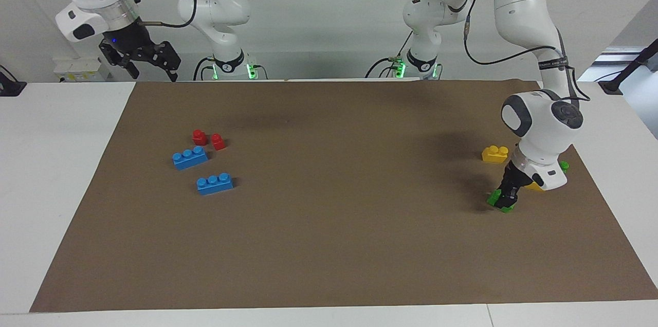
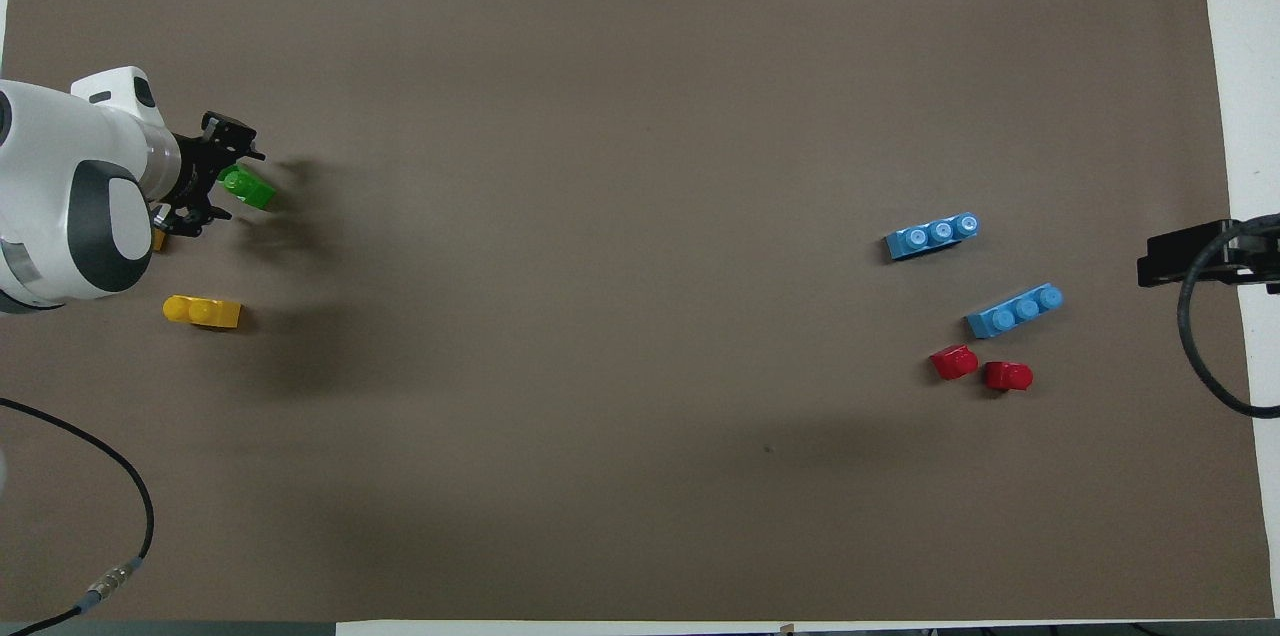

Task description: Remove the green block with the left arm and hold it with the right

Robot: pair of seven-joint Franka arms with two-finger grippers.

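Observation:
The green block (image 1: 501, 200) (image 2: 247, 187) is tilted and low at the brown mat, at the left arm's end of the table. My left gripper (image 1: 509, 192) (image 2: 222, 184) points down and is opening around it, beside two yellow bricks. My right gripper (image 1: 149, 59) is open and empty, raised high over the mat's corner at the right arm's end, close to the robots. In the overhead view only one of its black fingers (image 2: 1185, 261) shows at the frame's edge.
One yellow brick (image 1: 495, 153) (image 2: 202, 311) lies beside the left wrist; another (image 1: 534, 186) is partly hidden under it. A small green piece (image 1: 564, 165) shows past the wrist. Two blue bricks (image 1: 190, 157) (image 1: 215, 183) and two red pieces (image 1: 208, 139) lie at the right arm's end.

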